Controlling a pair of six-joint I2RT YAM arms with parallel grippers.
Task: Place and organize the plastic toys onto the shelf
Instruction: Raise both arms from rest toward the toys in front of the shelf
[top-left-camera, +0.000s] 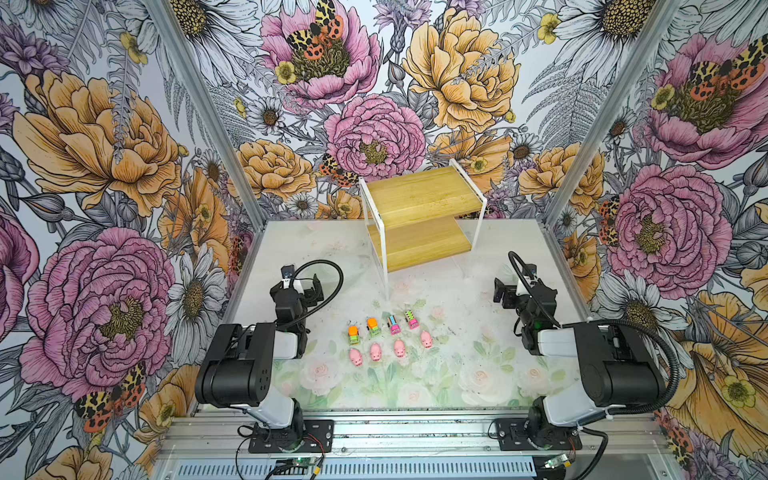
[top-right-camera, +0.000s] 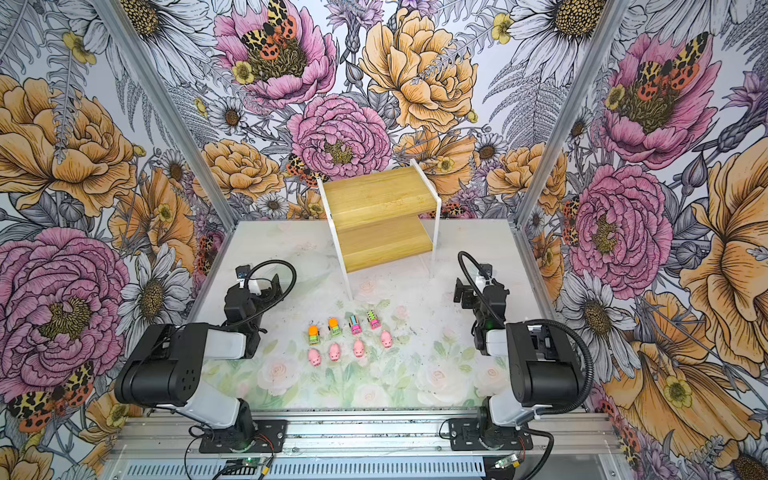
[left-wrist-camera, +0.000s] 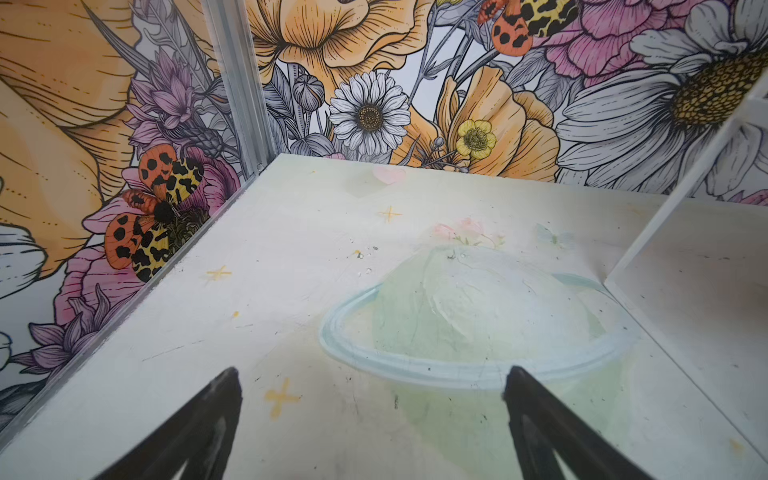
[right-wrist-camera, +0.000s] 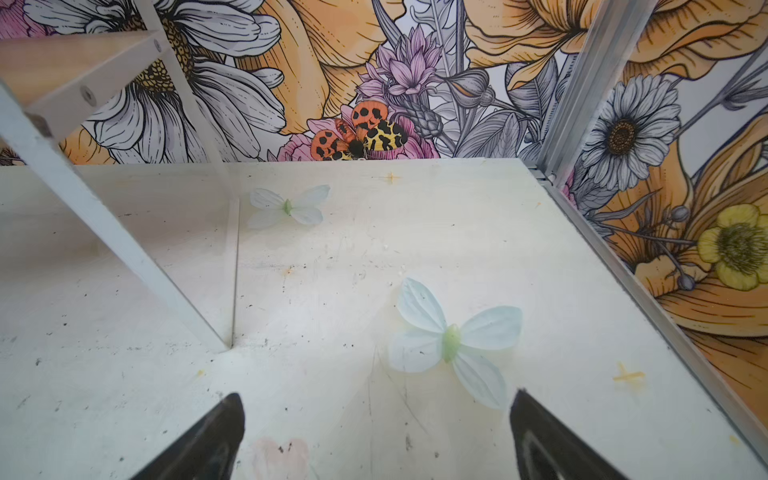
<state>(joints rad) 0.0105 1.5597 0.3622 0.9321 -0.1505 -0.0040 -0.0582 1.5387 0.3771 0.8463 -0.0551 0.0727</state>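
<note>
Several plastic toys stand in two rows at the table's middle in both top views. The far row has two orange-topped green trucks (top-left-camera: 353, 335) (top-right-camera: 334, 326) and two pink trucks (top-left-camera: 393, 324) (top-right-camera: 373, 319). Several pink pigs (top-left-camera: 376, 351) (top-right-camera: 359, 348) form the near row. The shelf (top-left-camera: 419, 191) (top-right-camera: 380, 195) stands bare at the back. My left gripper (top-left-camera: 312, 291) (left-wrist-camera: 372, 372) hovers open left of the toys. Over the table to their right, my right gripper (top-left-camera: 503, 293) (right-wrist-camera: 377, 395) is open too. Neither holds anything. No toy shows in the wrist views.
Flowered walls with metal corner posts (top-left-camera: 199, 108) close in the table on three sides. The shelf's white frame leg (right-wrist-camera: 95, 216) stands close to my right gripper, and its frame (left-wrist-camera: 681, 199) rises beside my left gripper. Both arm bases (top-left-camera: 291, 432) sit on the front rail.
</note>
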